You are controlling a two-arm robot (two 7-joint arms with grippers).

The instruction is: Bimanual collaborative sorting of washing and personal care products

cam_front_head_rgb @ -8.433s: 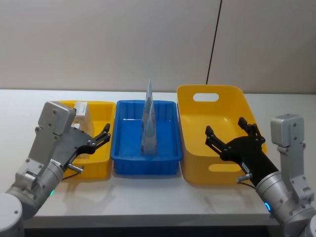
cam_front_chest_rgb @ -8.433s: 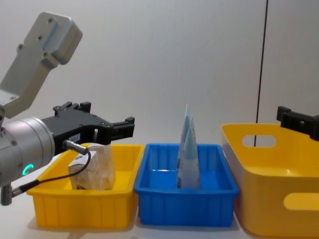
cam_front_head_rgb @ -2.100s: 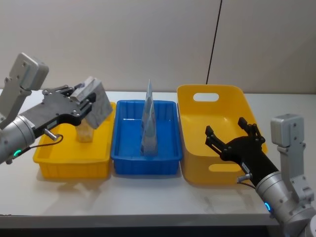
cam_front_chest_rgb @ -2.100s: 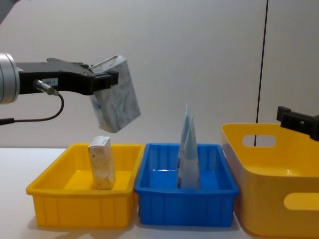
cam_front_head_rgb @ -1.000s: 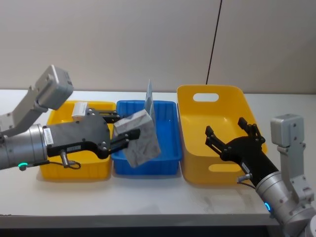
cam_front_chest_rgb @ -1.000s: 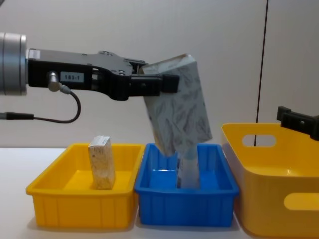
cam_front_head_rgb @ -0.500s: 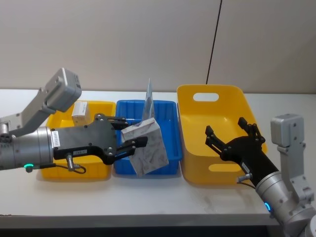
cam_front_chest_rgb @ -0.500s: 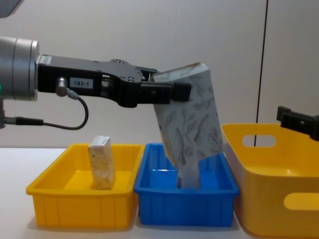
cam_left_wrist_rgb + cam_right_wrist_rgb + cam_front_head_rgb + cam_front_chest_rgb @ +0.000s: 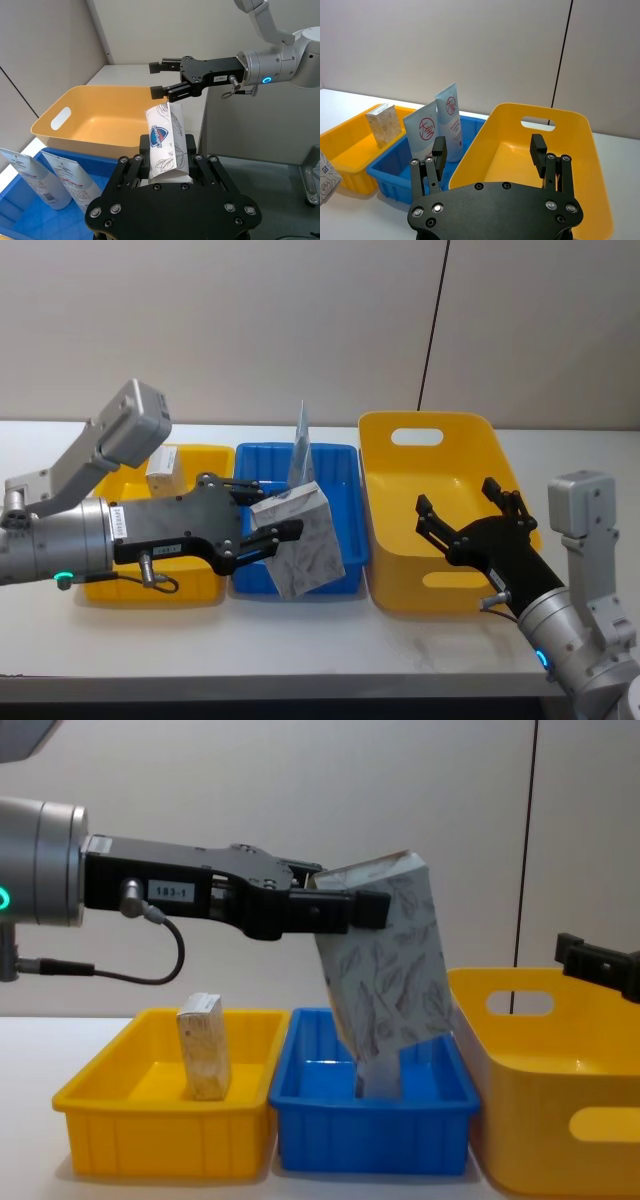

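Head view: the left claw has carried the marbled-print soap pack out of the small yellow bin and further toward frame centre than a moment ago. The pack now hangs tilted at the near right corner of the blue bin, close to the large yellow tub. The claw is clamped on the pack's upper end. The left arm reaches in from the left edge, forearm roughly level and elbow high. The beige block pack stands alone in the small yellow bin, and the pale blue pouches stand upright in the blue bin. The right claw hovers spread wide over the tub's near side, centre-right of the frame, holding nothing. I judge this a carry toward a hand-over or a drop in the tub, about halfway across. The bench in front is bare.

Left wrist view: the pack sits pinched between both fingers at centre, printed face up. The right claw waits beyond it in the upper middle, well apart.

Right wrist view: its fingers stand wide apart over the tub. A corner of the pack shows at the lower left edge.

Chest view: the pack hangs at centre, well above the blue bin's floor, leaning toward the tub and covering most of the pouches.
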